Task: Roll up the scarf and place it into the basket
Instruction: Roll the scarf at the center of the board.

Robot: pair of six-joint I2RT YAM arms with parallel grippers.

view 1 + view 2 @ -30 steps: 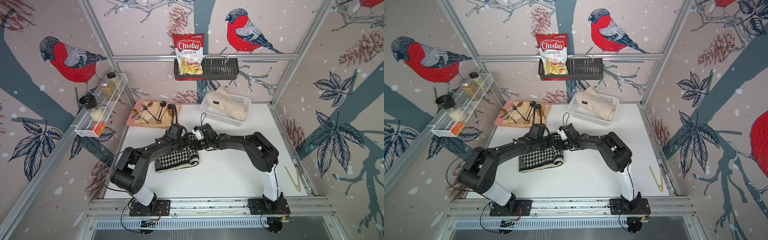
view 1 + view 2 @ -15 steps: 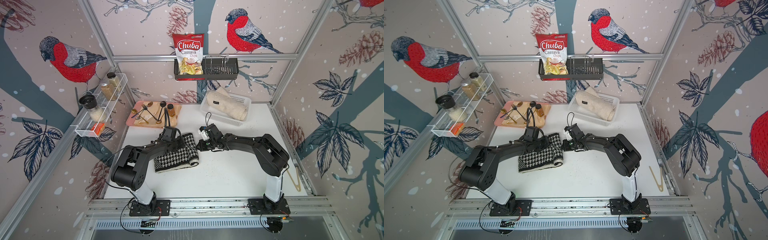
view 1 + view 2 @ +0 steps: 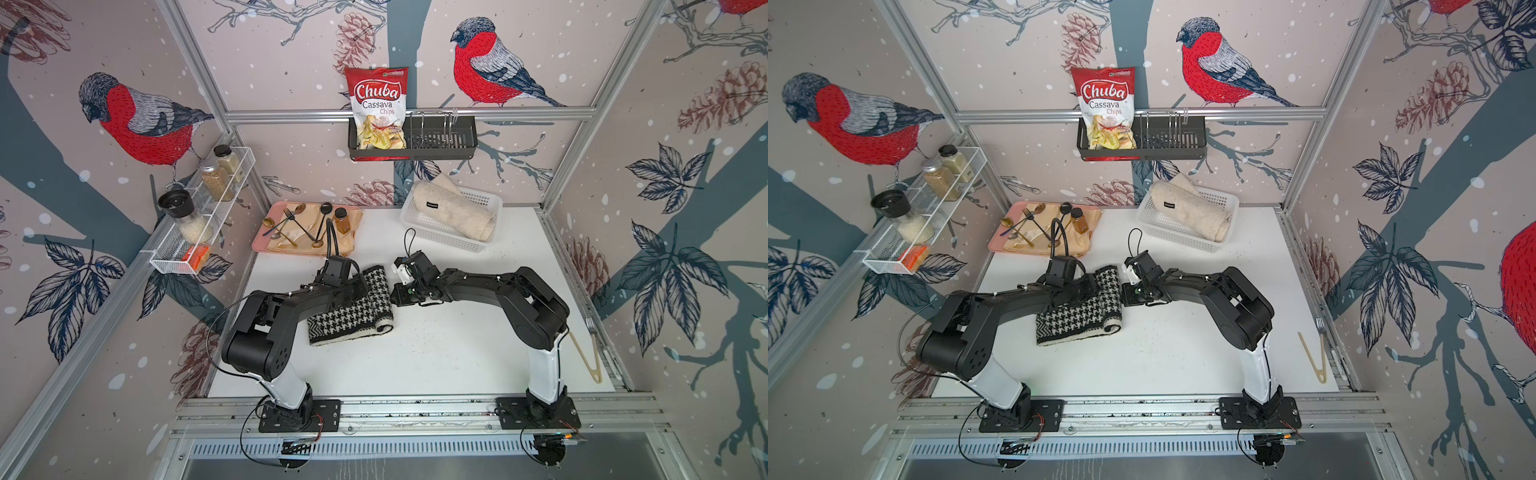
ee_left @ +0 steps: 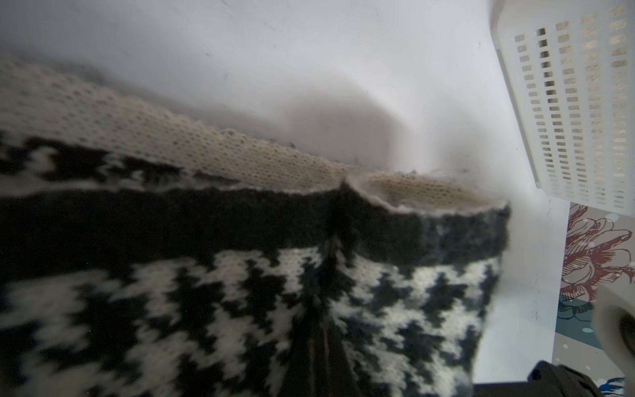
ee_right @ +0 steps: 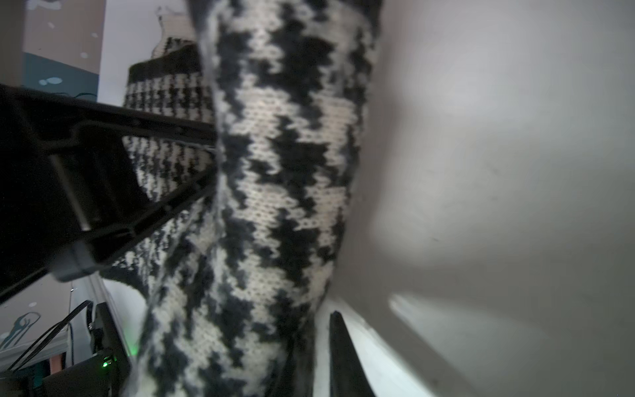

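Left jaws have just closed on the scarf (image 3: 353,320) fold; right jaws sit part open by its other edge. Scarf lies half-rolled between them on the counter (image 3: 436,353), basket (image 3: 440,239) beyond. Rolling can resume.

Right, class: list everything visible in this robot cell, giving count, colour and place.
scarf: one, black-and-white houndstooth, centre of table
basket: one, white, table's far right
cloth roll: one, beige, in basket
tray: one, pink, table's far left
cutlery: several, gold and black, on tray
bottle: one, amber, on tray
caddy: one, black, back wall
chips bag: one, red, in caddy
rack: one, white, left wall
jars: three, clear, in rack
tongs: one, tan, table's right edge
left arm: one, black, jaws shut on scarf
right arm: one, black, jaws part open beside scarf
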